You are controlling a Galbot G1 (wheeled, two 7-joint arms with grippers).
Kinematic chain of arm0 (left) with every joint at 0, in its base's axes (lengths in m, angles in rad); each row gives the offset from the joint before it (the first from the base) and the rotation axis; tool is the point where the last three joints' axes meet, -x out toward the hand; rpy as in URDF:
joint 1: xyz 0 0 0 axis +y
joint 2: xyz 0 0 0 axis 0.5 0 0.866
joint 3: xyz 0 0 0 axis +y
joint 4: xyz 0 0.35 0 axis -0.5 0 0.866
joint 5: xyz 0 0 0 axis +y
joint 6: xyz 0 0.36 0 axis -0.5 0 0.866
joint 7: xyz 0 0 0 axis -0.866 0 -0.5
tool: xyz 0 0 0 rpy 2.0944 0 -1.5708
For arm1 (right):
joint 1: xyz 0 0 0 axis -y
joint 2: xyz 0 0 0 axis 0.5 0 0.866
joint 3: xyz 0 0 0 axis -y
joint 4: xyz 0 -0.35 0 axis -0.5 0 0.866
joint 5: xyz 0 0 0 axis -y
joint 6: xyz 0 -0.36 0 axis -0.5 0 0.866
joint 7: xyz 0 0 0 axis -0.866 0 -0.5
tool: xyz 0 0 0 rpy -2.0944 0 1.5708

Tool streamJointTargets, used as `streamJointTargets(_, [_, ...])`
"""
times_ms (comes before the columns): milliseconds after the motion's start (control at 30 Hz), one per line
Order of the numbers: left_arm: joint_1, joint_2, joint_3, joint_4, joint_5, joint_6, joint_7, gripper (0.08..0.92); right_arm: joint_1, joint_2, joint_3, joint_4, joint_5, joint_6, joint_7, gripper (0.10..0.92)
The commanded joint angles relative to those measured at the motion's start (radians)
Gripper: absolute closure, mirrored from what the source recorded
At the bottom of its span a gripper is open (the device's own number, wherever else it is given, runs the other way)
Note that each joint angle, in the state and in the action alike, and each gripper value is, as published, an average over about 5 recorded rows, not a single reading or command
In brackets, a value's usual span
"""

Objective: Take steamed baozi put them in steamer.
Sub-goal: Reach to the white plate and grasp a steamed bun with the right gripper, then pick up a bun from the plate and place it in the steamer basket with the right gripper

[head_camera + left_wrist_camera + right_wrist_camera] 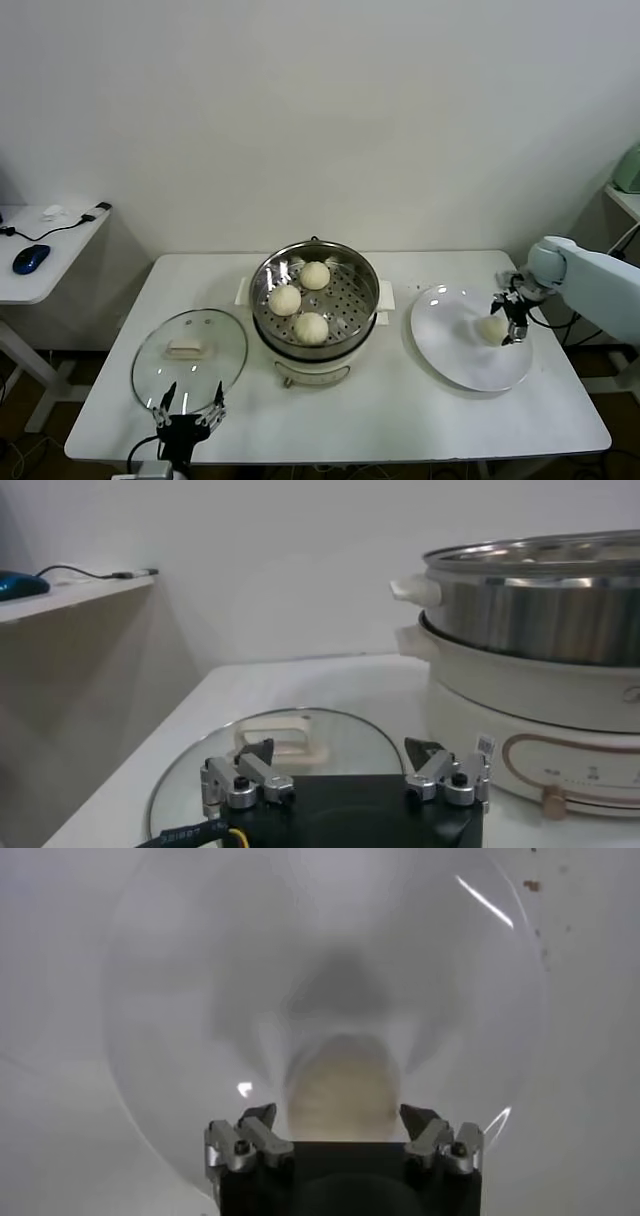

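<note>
Right wrist view: right gripper [340, 1123] open, straddling baozi [344, 1088] on plate [180, 968], contact unclear.

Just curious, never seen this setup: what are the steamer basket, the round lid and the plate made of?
The steamer looks like polished steel: mirror glints and punched holes. The lid seems clear glass, since the table shows through, with a pale knob. The plate looks like glossy white ceramic, possibly plastic.
</note>
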Motion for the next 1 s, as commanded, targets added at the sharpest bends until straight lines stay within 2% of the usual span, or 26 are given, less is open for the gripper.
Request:
streamJointTargets(33, [0.002,0.001,0.000,-0.001,0.001,0.001,0.000,0.177,-0.044,0.037,0.046,-0.067,-0.020,-0.004,0.007,0.280])
streamJointTargets(167, [0.000,0.001,0.001,0.001,0.000,0.000,0.000,0.177,-0.042,0.047,0.061,-0.071,-0.020,-0.005,0.019,0.350])
streamJointTargets(333, [0.000,0.000,0.003,0.000,0.000,0.000,-0.002,0.177,-0.015,0.035,0.056,-0.037,-0.011,-0.006,0.005,0.380])
streamJointTargets(467, [0.006,0.000,0.004,-0.006,0.001,-0.001,-0.003,0.177,0.094,-0.010,-0.019,0.064,0.046,-0.006,-0.016,0.388])
streamJointTargets(633, [0.010,0.000,0.006,-0.015,0.002,0.000,-0.003,0.177,0.481,-0.030,-0.313,0.258,0.316,-0.024,-0.040,0.389])
streamJointTargets(800, [0.012,0.004,0.012,-0.021,0.005,0.001,-0.003,0.177,0.902,0.062,-0.596,0.493,0.643,-0.109,-0.056,0.389])
streamJointTargets(900, [0.013,0.008,0.015,-0.022,0.005,0.001,-0.003,0.177,1.036,0.138,-0.653,0.607,0.796,-0.185,-0.031,0.389])
streamJointTargets(1000, [0.014,0.011,0.018,-0.024,0.005,0.000,-0.004,0.177,1.068,0.206,-0.648,0.702,0.878,-0.237,0.007,0.389])
